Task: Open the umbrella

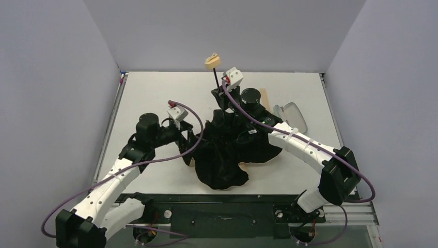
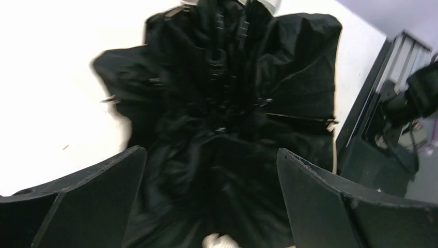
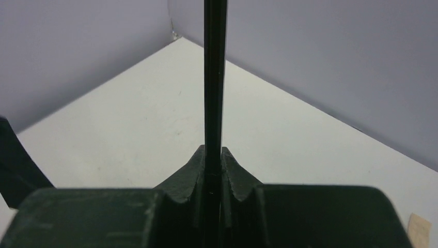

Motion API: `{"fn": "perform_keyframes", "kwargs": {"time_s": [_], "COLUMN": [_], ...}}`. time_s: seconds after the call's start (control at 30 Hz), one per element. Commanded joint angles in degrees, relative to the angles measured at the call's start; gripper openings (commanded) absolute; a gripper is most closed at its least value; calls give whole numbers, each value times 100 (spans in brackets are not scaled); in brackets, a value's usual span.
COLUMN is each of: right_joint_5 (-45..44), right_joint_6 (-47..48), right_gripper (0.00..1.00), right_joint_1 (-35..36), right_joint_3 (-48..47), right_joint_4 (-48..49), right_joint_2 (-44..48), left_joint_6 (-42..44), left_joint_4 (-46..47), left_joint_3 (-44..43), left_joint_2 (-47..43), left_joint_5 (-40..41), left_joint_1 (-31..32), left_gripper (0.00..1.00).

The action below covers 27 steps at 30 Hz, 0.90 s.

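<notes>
The umbrella (image 1: 227,150) lies partly spread in the middle of the table, black lining and ribs up, with peach-tan fabric showing at its rim. Its thin black shaft (image 1: 215,80) stands up to the small tan handle (image 1: 212,61). My right gripper (image 1: 219,94) is shut on the shaft (image 3: 214,93), fingers pinching it from both sides. My left gripper (image 1: 195,138) is open at the canopy's left edge; its wrist view shows the black lining and ribs (image 2: 222,103) between the wide-apart fingers (image 2: 93,191), nothing held.
A pale mint-green pouch (image 1: 292,115) lies on the table right of the umbrella. A tan strip (image 1: 265,95) lies behind it. Grey walls enclose the white table (image 1: 155,93) on three sides. A black rail (image 1: 222,212) runs along the near edge.
</notes>
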<state>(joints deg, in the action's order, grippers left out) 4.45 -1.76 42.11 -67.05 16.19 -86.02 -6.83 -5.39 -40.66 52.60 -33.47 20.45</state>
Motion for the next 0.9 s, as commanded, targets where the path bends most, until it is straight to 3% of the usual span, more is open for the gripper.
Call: {"fn": "perform_keyframes", "kwargs": {"time_s": [0.0,0.03,0.17,0.23,0.33,0.57,0.73,0.8,0.87], "right_joint_5": [-205,-176,-163,-164,-164,-104,-33,20,75], "right_joint_6": [-726,-741,-714,-705,-708,-805,-973,-1076,-1103], "right_gripper": [0,0,0,0,0,0,0,0,0], "right_joint_1": [-108,-113,-101,-113,-109,-169,-253,-285,-313], "right_joint_3": [-643,-645,-626,-639,-652,-888,-1275,-1397,-1482], "right_joint_4": [715,757,894,903,907,1016,1121,1187,1219], "right_joint_2": [17,20,64,79,98,-125,-368,-446,-481], "left_joint_6": [1294,1328,957,902,996,2140,3397,3793,3933], "left_joint_4": [283,383,914,1267,1707,1726,955,506,357], "left_joint_3": [-506,-575,-916,-891,-805,-540,-282,-155,175], "left_joint_2": [471,649,1210,1378,1637,2139,2293,2381,2284], "left_joint_5": [556,630,562,581,444,-20,159,214,226], "left_joint_1": [888,976,1005,1012,1037,1452,2085,2178,2128], "left_gripper": [99,97,71,64,60,51,49,40,38]}}
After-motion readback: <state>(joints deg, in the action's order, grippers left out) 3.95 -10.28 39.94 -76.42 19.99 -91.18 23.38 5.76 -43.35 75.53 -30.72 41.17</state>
